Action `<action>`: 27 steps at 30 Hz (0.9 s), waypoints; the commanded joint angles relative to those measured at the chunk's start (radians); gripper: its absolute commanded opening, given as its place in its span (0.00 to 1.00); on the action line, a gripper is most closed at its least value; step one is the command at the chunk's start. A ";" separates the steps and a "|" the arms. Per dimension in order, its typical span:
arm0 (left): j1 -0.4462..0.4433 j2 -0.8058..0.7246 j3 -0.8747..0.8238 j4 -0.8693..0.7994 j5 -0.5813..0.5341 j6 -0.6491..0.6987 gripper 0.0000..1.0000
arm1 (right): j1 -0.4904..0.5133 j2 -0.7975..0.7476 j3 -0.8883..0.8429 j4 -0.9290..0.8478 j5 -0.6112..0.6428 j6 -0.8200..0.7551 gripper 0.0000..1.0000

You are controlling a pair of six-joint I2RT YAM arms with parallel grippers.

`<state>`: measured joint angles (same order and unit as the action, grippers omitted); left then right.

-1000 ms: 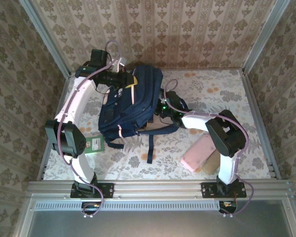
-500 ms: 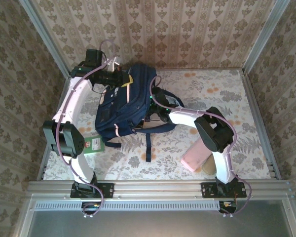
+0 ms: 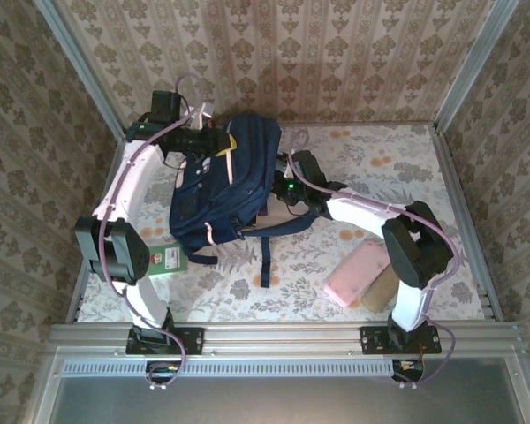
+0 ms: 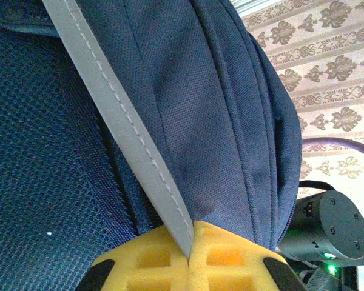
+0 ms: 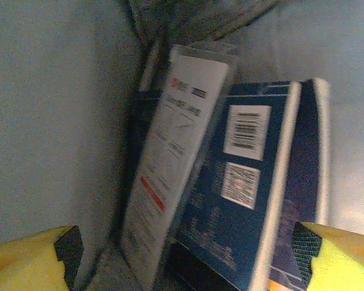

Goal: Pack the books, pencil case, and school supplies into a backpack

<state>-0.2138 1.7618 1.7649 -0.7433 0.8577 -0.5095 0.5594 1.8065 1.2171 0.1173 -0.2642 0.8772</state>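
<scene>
Right gripper (image 5: 185, 257): spread wide, grasps nothing, sits inside the backpack (image 3: 230, 190), just before the white packet (image 5: 170, 151) and the navy book (image 5: 249, 182), both on edge, the packet seemingly leaning on the book.

Left gripper (image 4: 189, 254): clenched on the pale stripe (image 4: 127, 139) of the backpack, probably keeps the opening lifted.

Risks:
- May hook a finger in the fabric, or drag the packet out, when pulling back.
- May lose the open mouth if the left pinch slips.

Outside on the table (image 3: 336, 159): pink pouch (image 3: 356, 272), tan pouch (image 3: 380, 287), green booklet (image 3: 168, 258).
</scene>
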 commanded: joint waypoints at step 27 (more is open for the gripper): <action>-0.133 -0.333 -0.337 -0.073 -0.471 0.056 0.59 | -0.031 -0.696 -0.278 -0.550 0.437 -0.309 0.92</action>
<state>-0.4141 1.5883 1.5070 -0.7361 0.4816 -0.4587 0.4740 1.1160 0.9466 -0.4606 0.2520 0.6487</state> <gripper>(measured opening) 0.584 0.922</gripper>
